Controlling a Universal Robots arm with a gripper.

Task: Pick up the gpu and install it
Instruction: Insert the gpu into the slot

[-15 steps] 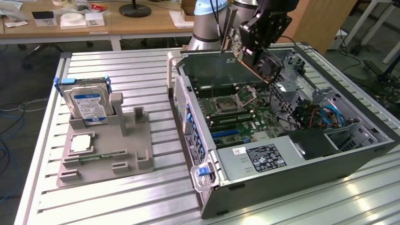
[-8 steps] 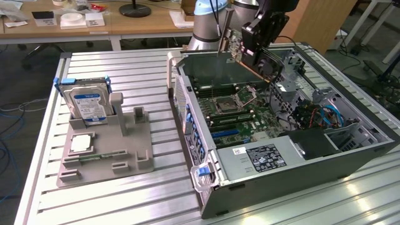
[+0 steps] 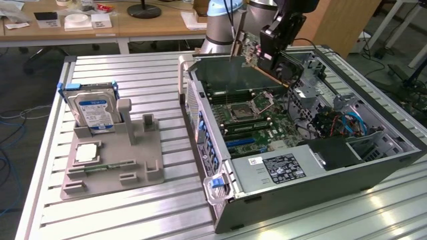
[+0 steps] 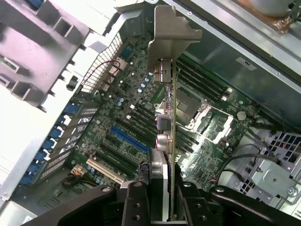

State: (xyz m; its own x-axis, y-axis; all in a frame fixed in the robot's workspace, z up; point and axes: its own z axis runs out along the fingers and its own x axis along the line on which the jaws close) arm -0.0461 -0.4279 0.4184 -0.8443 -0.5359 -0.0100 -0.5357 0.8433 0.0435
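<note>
The gpu (image 3: 252,54) is a thin card with a brownish edge, hanging tilted above the back of the open computer case (image 3: 373,170). My gripper (image 3: 272,47) is shut on it from above. In the wrist view the gpu (image 4: 170,117) is edge-on, its silver bracket (image 4: 171,28) pointing away from me. My gripper (image 4: 162,205) clamps the near end of the card, one black finger (image 4: 134,202) on each side. The card hovers over the motherboard (image 4: 117,108), above the expansion slots and a long blue slot (image 4: 129,139), without touching them.
A grey fixture (image 3: 113,165) at the exterior view's left holds a silver hard drive (image 3: 93,112) upright and a small square chip (image 3: 87,152). Inside the case are the CPU socket (image 3: 240,110), a power supply (image 3: 280,167) and cables (image 3: 340,122). A wooden desk (image 3: 100,27) stands behind.
</note>
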